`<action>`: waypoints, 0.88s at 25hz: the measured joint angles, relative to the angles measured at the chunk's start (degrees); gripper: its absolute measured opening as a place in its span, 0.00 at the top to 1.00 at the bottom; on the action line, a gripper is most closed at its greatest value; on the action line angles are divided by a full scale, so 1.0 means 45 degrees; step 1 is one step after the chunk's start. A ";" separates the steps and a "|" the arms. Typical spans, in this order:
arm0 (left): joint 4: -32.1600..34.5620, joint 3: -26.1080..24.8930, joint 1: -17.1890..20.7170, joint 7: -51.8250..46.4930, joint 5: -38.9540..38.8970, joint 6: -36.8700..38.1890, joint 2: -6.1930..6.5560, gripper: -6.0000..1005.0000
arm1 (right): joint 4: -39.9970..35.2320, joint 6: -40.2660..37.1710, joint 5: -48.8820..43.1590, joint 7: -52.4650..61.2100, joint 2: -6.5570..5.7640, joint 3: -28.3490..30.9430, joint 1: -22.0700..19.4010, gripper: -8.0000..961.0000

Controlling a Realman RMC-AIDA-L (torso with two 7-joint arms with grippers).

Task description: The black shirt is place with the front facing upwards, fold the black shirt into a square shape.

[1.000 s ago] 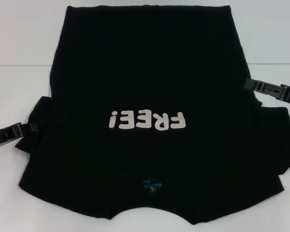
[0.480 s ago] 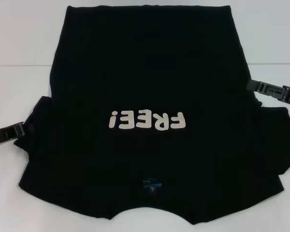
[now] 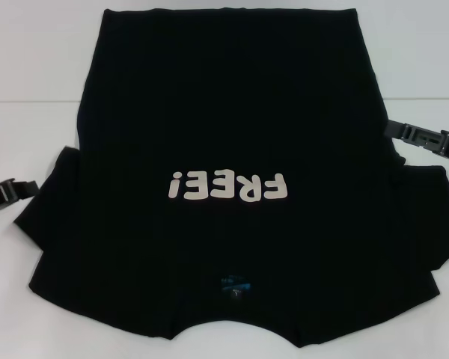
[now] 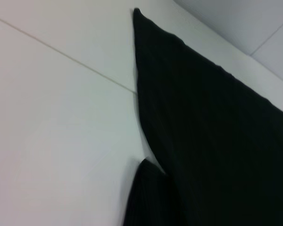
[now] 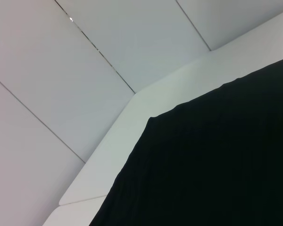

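The black shirt (image 3: 224,112) lies flat and front up on the white table (image 3: 30,90). Its cream letters "FREE!" (image 3: 228,186) read upside down in the head view, and the blue neck label (image 3: 234,284) is near the front edge. My left gripper (image 3: 22,187) is low over the table at the left sleeve (image 3: 49,217), most likely pinching its edge. My right gripper (image 3: 396,129) is at the shirt's right edge, above the right sleeve (image 3: 434,217). The left wrist view shows the shirt (image 4: 217,141) edge, and the right wrist view shows a shirt (image 5: 217,160) corner.
White tabletop surrounds the shirt at the left, right and far side. A thin seam (image 3: 30,102) crosses the table at the left. Beyond the table, the right wrist view shows pale wall panels (image 5: 85,94).
My left gripper has drawn back to the left, pulling the left sleeve's edge out with it. My right gripper has shifted slightly right. The rest of the shirt has not moved.
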 joint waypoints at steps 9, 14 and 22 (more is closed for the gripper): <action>-0.0038 -0.0215 -0.0060 -0.0240 0.0087 0.0125 0.0347 0.88 | -0.0014 -0.0018 0.0101 0.0001 0.0001 0.0007 0.0001 0.21; -0.0139 -0.0245 -0.0061 -0.0191 0.0110 0.0386 0.0408 0.85 | -0.0043 -0.0018 0.0106 0.0000 0.0000 0.0006 0.0007 0.21; -0.0300 -0.0514 0.0528 -0.3715 0.0132 0.1704 0.0794 0.75 | -0.0069 -0.0018 0.0134 0.0002 0.0001 0.0006 0.0071 0.21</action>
